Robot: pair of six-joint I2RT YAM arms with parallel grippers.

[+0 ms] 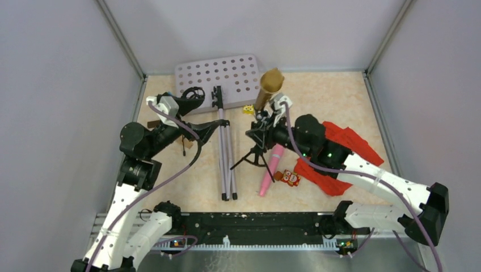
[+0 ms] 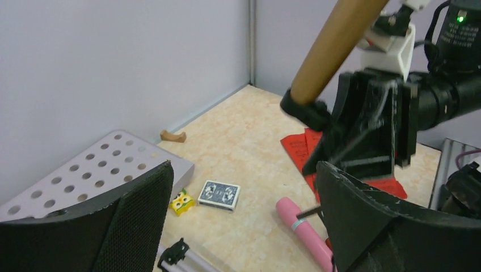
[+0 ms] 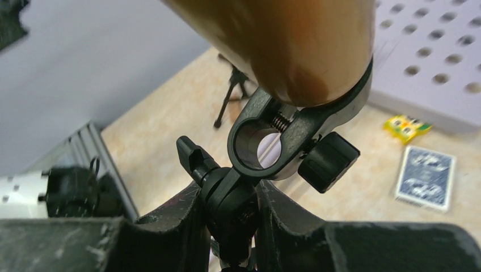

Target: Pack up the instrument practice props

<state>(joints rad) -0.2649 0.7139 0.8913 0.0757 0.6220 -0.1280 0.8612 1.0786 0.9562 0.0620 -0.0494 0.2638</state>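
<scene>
One small black stand [image 3: 295,136], with the gold microphone [image 3: 283,39] clipped in it, is squeezed by the right gripper [image 3: 230,221]. The left gripper [image 2: 244,221] is wide open, holding nothing.

Jaws clamp the black mic tripod [image 3: 230,198], its clip holding the gold microphone [image 3: 283,45] overhead.

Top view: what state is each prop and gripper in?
Black stand: gripped by the right gripper, raised off the table.
Gold microphone: clipped in that stand, tilted.
Pink microphone: lying on the table.
Second stand: standing on the table.
Silver pole: lying flat.
Grey tray: lying flat.
Red pages: spread flat.
Left gripper: open, empty.
</scene>
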